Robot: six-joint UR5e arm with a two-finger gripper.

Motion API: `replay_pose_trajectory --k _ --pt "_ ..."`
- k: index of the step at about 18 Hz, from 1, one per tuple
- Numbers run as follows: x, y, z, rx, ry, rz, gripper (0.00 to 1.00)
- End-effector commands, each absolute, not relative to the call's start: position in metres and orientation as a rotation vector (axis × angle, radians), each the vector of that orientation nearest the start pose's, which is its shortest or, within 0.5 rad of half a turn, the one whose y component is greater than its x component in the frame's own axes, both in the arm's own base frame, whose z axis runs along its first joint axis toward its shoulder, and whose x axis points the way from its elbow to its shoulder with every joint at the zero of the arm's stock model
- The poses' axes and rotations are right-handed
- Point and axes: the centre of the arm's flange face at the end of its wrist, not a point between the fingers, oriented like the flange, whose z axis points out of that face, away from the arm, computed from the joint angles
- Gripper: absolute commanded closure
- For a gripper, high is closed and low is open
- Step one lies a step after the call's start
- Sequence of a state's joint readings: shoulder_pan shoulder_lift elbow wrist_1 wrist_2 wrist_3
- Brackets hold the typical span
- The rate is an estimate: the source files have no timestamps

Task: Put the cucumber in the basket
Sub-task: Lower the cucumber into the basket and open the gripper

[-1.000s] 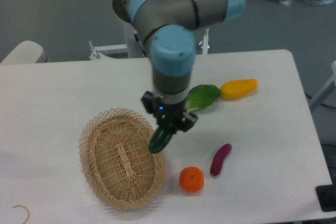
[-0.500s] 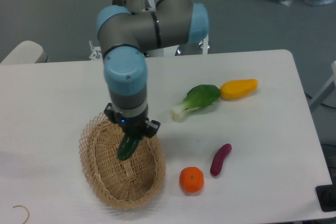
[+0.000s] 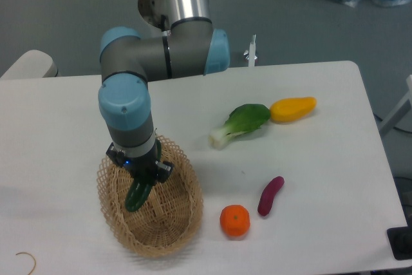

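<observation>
The dark green cucumber (image 3: 136, 195) hangs tilted from my gripper (image 3: 141, 176), which is shut on its middle. It is over the tan wicker basket (image 3: 182, 218), at the left part of the bowl; I cannot tell whether it touches the bottom. The basket stands at the front left of the white table. My arm comes down from the back and hides the basket's far rim.
A bok choy (image 3: 239, 123) and a yellow vegetable (image 3: 293, 108) lie at the right back. A small purple vegetable (image 3: 270, 195) and an orange (image 3: 235, 220) lie right of the basket. A thin cord loop (image 3: 26, 261) lies at the front left corner.
My gripper has carried the cucumber leftward from the basket's right rim to over its left part and lowered it toward the bowl. Nothing else has moved.
</observation>
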State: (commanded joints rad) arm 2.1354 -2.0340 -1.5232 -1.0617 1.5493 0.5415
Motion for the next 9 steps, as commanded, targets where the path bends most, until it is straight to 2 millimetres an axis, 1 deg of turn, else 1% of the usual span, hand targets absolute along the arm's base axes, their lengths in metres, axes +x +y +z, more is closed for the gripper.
replay_pose_trajectory --k 2,4,6,9 --pt "-0.235 0.626 0.275 -3.051 -0.034 0.046 0.47" --pt "-0.232 0.628 0.262 -3.041 -0.024 0.055 0.47" --pt "-0.231 0.629 0.252 -3.047 -0.022 0.049 0.47" --pt "-0.231 0.628 0.245 -3.057 -0.02 0.043 0.47"
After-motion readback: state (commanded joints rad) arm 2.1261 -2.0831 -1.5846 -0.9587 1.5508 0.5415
